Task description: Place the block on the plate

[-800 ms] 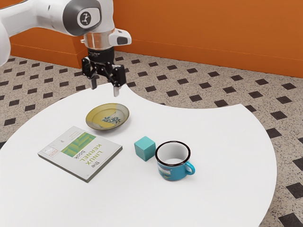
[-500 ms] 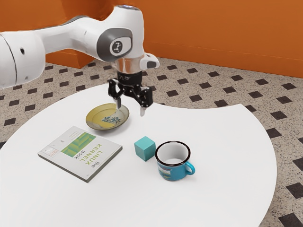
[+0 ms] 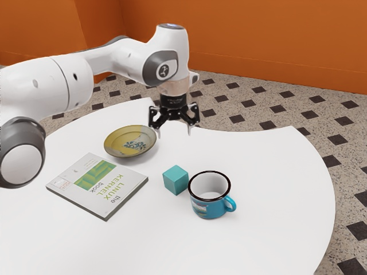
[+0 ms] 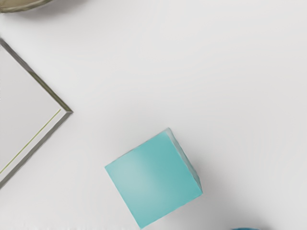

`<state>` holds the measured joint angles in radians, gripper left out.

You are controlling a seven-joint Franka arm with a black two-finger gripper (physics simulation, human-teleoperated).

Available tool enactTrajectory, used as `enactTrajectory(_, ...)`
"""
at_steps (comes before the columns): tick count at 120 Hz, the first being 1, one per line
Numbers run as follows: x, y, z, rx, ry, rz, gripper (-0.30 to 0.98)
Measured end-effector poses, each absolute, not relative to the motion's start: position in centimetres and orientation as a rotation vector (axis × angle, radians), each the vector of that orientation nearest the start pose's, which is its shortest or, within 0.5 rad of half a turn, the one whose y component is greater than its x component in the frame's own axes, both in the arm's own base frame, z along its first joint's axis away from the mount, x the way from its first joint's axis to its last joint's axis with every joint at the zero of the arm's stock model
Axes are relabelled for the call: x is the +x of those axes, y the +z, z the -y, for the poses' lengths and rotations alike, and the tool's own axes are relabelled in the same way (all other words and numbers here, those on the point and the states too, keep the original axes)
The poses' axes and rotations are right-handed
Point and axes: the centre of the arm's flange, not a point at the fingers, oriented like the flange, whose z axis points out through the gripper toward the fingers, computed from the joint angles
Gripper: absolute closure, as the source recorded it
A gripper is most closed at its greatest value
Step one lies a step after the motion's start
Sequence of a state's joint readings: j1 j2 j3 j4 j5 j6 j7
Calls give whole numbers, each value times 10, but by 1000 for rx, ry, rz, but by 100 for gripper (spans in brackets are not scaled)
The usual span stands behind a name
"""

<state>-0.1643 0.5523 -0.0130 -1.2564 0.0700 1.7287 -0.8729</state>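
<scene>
Teal coloured the one block, which rested on the white desk, off the plate. One claw hung in the air above the desk, its two fingers spread wide apart, nothing between them. It touched none of the four things on the desk: one block, one plate, one book and one mug.

The block stood just beside the mug, between it and the book; the wrist view showed a narrow gap on the mug's side. Blue outside and white inside, the mug stood upright with a dark rim, its single handle toward the exterior view's right. The single plate was yellow and grey with a bluish plant pattern, and lay near the book, apart from it. The one book lay flat, cover up, with a green picture and the words "the LINUX KERNEL book". Beyond the desk were a speckled floor with dark diamonds and an orange wall.
</scene>
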Motion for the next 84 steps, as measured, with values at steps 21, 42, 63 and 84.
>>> enactTrajectory(21,699,411,110,-2760,79,1264,0)
enactTrajectory(42,695,402,106,-2666,79,1447,0)
enactTrajectory(63,695,394,109,-2594,49,1588,0)
enactTrajectory(84,694,386,110,-2526,36,1703,0)
